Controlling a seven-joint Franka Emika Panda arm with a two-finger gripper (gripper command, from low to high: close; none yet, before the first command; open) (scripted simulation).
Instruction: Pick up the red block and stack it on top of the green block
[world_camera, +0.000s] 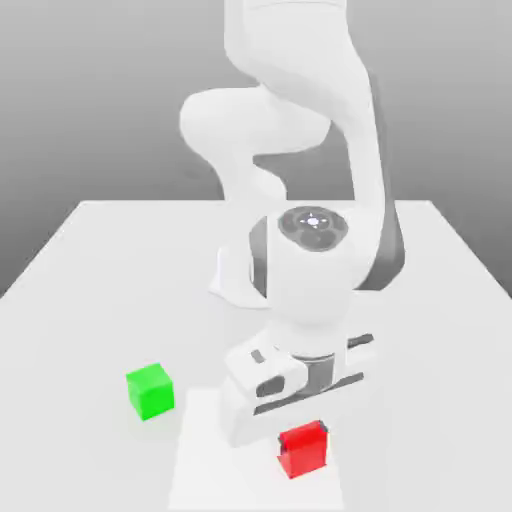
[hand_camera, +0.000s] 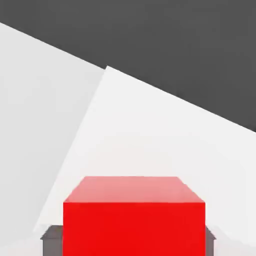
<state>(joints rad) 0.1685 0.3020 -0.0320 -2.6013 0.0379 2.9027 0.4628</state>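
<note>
Here the claw (world_camera: 303, 437) is down at the counter (world_camera: 90, 260), its fingers (hand_camera: 50, 240) drawn in narrow against both sides of the red block (world_camera: 302, 450), gripping it. The green block (world_camera: 151, 390) sits well apart from the red one (toward the exterior view's left), untouched.

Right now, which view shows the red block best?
The hand view: the red block sits large and close, top and front face unobstructed. In the exterior view it looks small, partly tucked under the gripper.
</note>
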